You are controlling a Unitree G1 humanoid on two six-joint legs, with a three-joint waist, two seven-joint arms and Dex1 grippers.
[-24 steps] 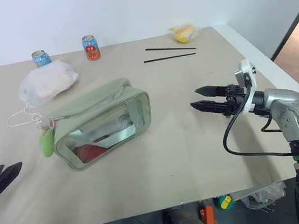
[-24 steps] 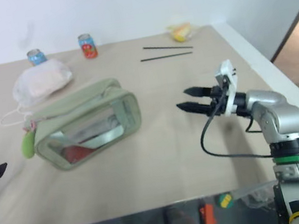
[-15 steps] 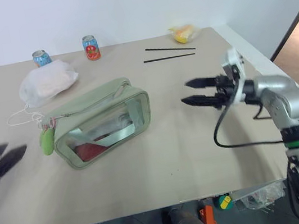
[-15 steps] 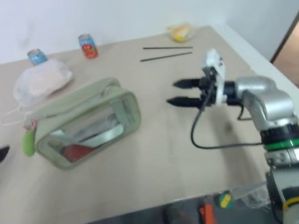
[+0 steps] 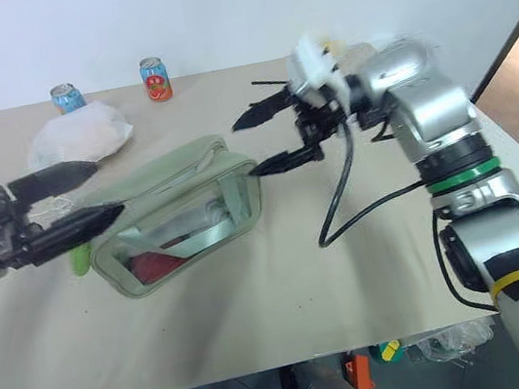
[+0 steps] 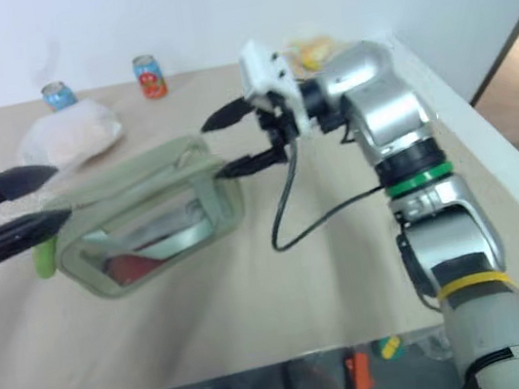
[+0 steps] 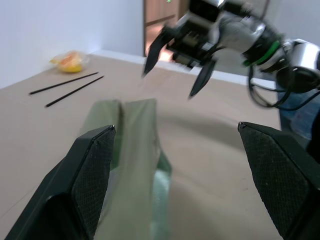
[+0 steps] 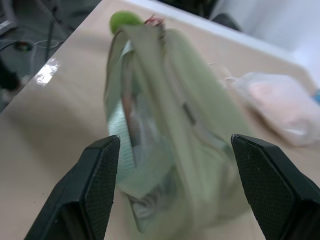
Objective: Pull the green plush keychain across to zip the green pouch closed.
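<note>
Keychain [image 5: 80, 258]: small lime plush hanging off the pouch's end, just under the left tool's lower finger, partly hidden by it. Tiny red charm beside it, seen past the pouch's far end in the right wrist view. Not held.

Pouch [image 5: 183, 211]: soft sage bag lying on the table [image 5: 284, 289], clear side window toward the robot, red contents inside. It sits between the two tools, its zipper line running along the top from one tool toward the other.

Left tool [image 5: 82, 194]: fingers apart, empty, hovering at the keychain end. Right tool [image 5: 265, 138]: fingers apart, empty, poised over the opposite end, not touching as far as I can tell.

Handling, my judgement: the plush is light, squashy and fuzzy; pads should bite well, but it will compress, so grip close to the cord where it meets the slider. The pouch is limp and will likely slide or buckle under the pull; brace the right-tool end first.

Beyond the left tool: a white bag [image 5: 79, 141] and two cans [image 5: 111, 85].
</note>
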